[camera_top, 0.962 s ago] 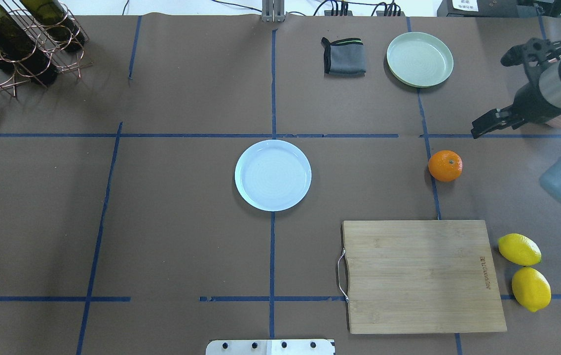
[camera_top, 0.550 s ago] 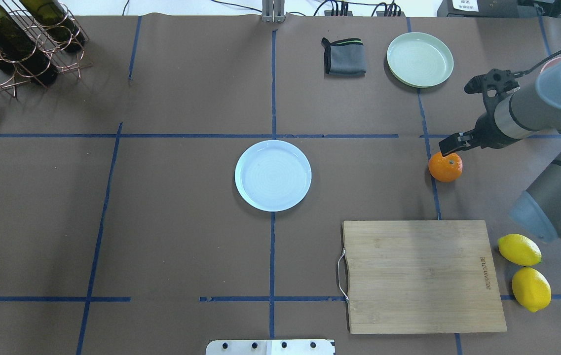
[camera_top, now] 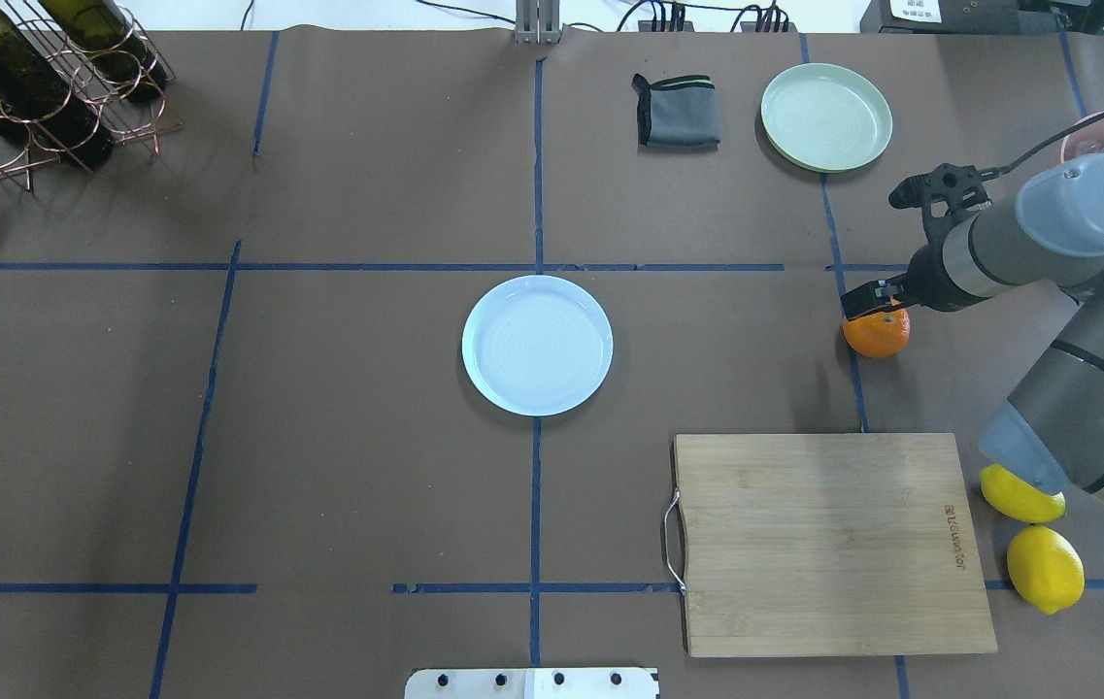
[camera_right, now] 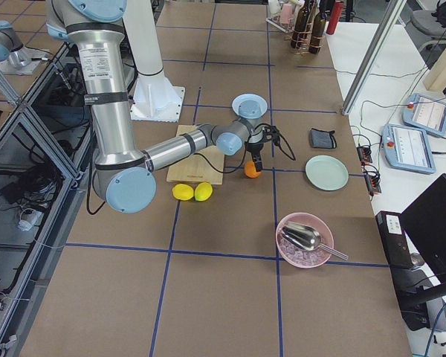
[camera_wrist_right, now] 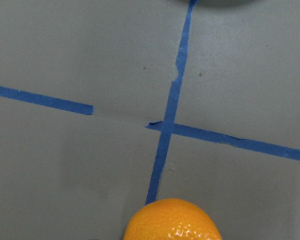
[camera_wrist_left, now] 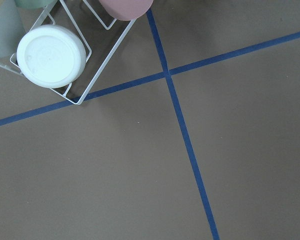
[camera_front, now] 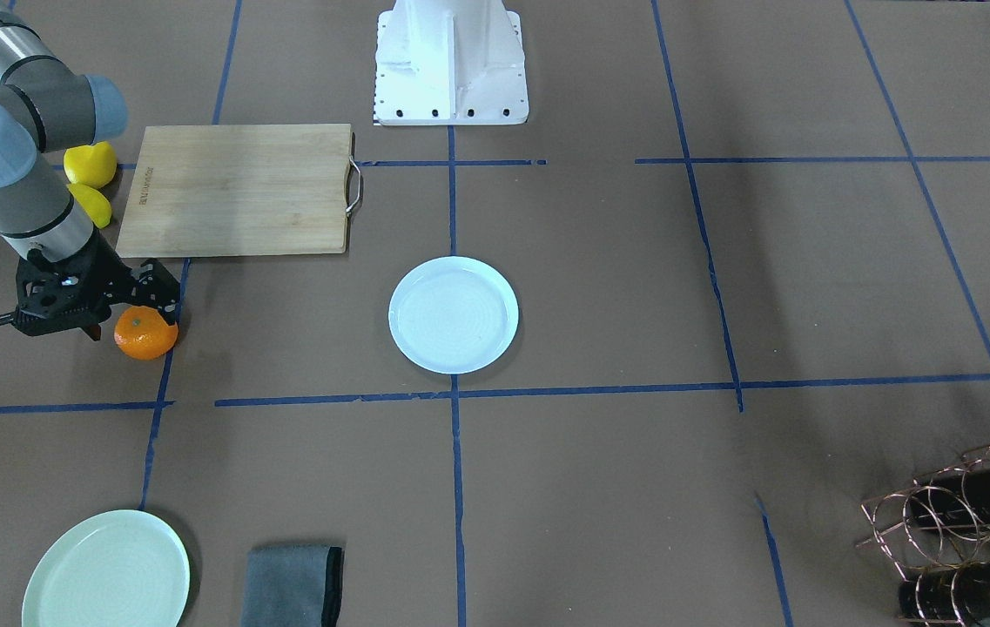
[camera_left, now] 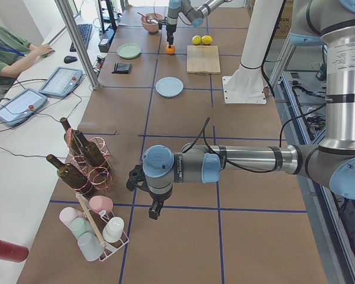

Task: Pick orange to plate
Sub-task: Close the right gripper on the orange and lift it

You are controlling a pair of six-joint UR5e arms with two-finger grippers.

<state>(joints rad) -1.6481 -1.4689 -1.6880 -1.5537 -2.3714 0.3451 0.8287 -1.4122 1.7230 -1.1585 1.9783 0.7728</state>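
Orange against the brown paper, the orange (camera_top: pixel 876 333) sits on the table (camera_top: pixel 367 466) on a blue tape line (camera_top: pixel 849 383), on my right-hand side. It is well apart from the plate (camera_top: pixel 537 345) at the centre. That placing is why I have the right arm on it, as the fruit lies within its easy reach. The lemons (camera_top: pixel 1045 568) and board (camera_top: pixel 823 544) lie nearer the base, clear of the approach. The right gripper (camera_front: pixel 131 319) hangs over the fruit with the wrist turned down, forearm stretched out low across the table and the elbow bent behind. From the front camera its jaws stand apart, one finger either side of the orange, and I judge they have not closed on it. The wrist camera shows only the top of the fruit at the bottom edge, so it looks centred under the tool. The left arm is stretched out above the table at the far end beside the cup rack (camera_left: pixel 97 228), out of the way. I cannot tell how the left gripper (camera_left: pixel 155 211) is set. Nothing is on the plate yet.
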